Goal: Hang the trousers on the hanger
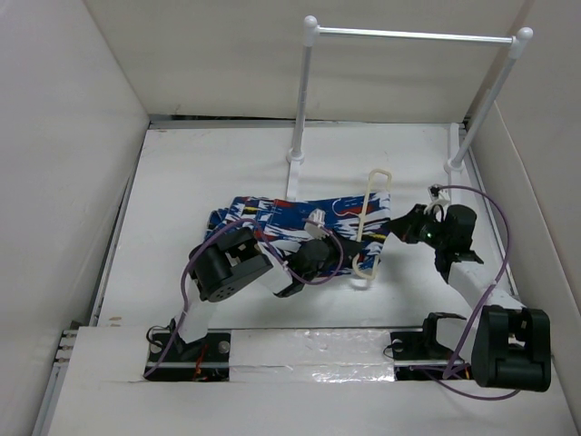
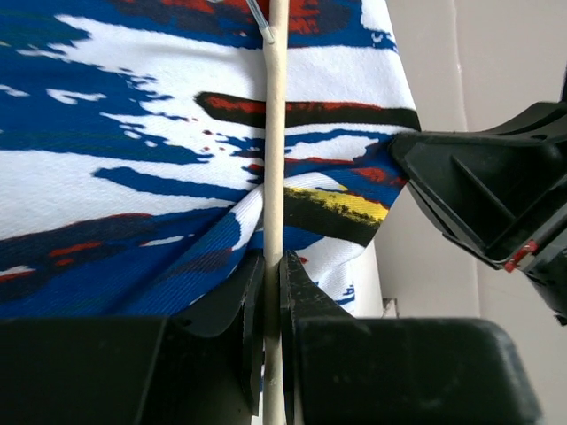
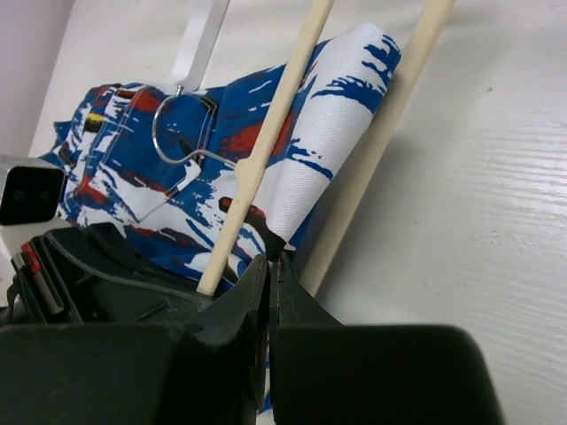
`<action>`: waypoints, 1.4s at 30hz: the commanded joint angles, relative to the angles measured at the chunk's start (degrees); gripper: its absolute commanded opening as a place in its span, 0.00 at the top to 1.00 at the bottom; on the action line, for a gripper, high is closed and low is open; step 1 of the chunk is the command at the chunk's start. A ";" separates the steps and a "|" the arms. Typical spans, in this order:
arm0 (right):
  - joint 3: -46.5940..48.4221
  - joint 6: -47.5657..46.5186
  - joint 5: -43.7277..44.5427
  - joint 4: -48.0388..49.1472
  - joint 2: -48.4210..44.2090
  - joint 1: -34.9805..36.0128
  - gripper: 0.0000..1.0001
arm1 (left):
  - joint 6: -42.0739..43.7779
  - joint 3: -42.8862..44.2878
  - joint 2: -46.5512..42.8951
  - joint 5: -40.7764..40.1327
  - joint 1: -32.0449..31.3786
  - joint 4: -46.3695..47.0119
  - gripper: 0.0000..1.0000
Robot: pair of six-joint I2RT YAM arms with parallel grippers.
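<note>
The trousers (image 1: 272, 221), bright blue with white, red and black splashes, lie bunched in the middle of the table. The cream hanger (image 1: 372, 216) lies across their right end, and the cloth passes between its bars. My left gripper (image 1: 338, 254) is shut on one hanger bar (image 2: 275, 159), with the trousers (image 2: 124, 142) just beyond it. My right gripper (image 1: 398, 229) is shut on the right edge of the trousers (image 3: 310, 133), pinching a dark corner of cloth between the two hanger bars (image 3: 266, 150). The wire hook (image 3: 168, 133) rests on the cloth.
A white two-post rack with a rail (image 1: 413, 36) stands at the back of the table. White walls close in the left, back and right sides. My right gripper's black body (image 2: 483, 190) sits close to the right of the left gripper.
</note>
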 commanded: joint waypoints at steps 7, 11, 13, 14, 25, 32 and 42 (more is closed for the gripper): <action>4.01 1.27 2.92 8.67 4.42 2.89 1.00 | 0.57 10.31 9.17 -0.80 -3.08 -10.65 1.00; 4.90 1.36 4.68 8.40 5.13 4.84 1.00 | -0.40 13.48 10.68 -2.82 -4.40 -14.25 1.00; 4.63 1.62 5.38 8.75 5.04 4.84 1.00 | 0.30 14.18 10.59 -4.31 -4.40 -16.70 1.00; 4.98 1.79 5.39 8.76 5.39 4.84 1.00 | 0.83 15.06 10.68 -4.84 -4.40 -18.72 1.00; 15.61 5.57 2.59 5.50 3.81 1.42 1.00 | 4.61 17.09 12.08 -8.98 -6.95 -29.11 1.00; 19.22 7.60 1.34 3.84 1.45 -0.43 1.00 | 6.72 14.81 8.84 -13.54 -6.95 -34.12 1.00; 17.48 1.89 1.25 -3.99 -0.32 -5.96 1.00 | 6.46 -0.99 -2.05 -15.73 -2.20 -33.51 1.00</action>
